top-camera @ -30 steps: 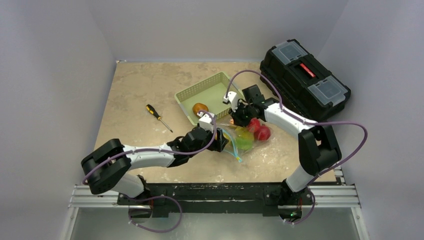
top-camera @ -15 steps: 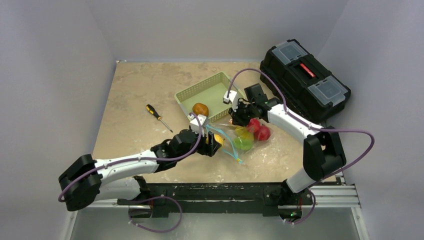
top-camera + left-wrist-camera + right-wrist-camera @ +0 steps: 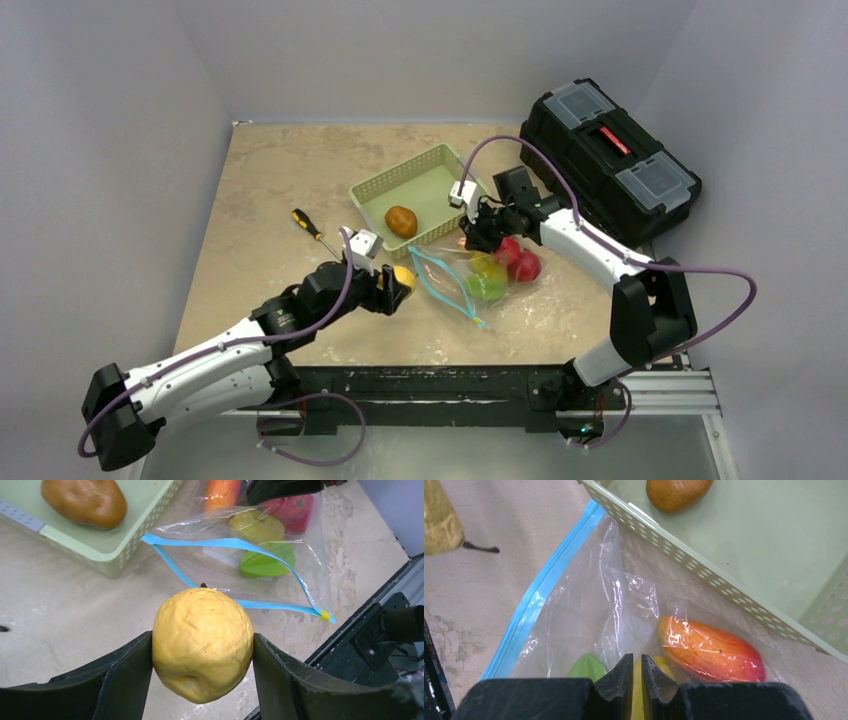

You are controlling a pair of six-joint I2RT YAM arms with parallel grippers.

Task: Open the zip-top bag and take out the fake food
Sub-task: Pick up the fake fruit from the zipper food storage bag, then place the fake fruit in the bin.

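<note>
**A:** Since the earlier frame the left gripper [image 3: 400, 280] is drawing back out of the bag [image 3: 460, 270], toward the near left; the right arm is hardly shifting.

**B:** What is it carrying?

**A:** Its jaws are clamping a yellow fruit [image 3: 202, 645], one finger on each side; the fruit is hanging above the table [image 3: 270, 180], just outside the bag's mouth.

**B:** And the right gripper [image 3: 637, 680]?

**A:** Its jaws are pinching almost together on the bag's clear film at the far end, just beside the basket [image 3: 400, 170]; the bag is lying on the table between the two grippers.

**B:** Is the bag standing open?

**A:** Yes; the blue zipper [image 3: 225, 542] is gaping in a wide loop; a green piece [image 3: 265, 565], a red piece [image 3: 525, 266] and an orange piece [image 3: 711, 650] are lying inside; a brown piece [image 3: 401, 221] is resting in the basket.

**B:** Anything else?

**A:** A screwdriver [image 3: 315, 232] is lying left of the basket, apart from it; a toolbox [image 3: 610, 150] is sitting at the far right.
</note>
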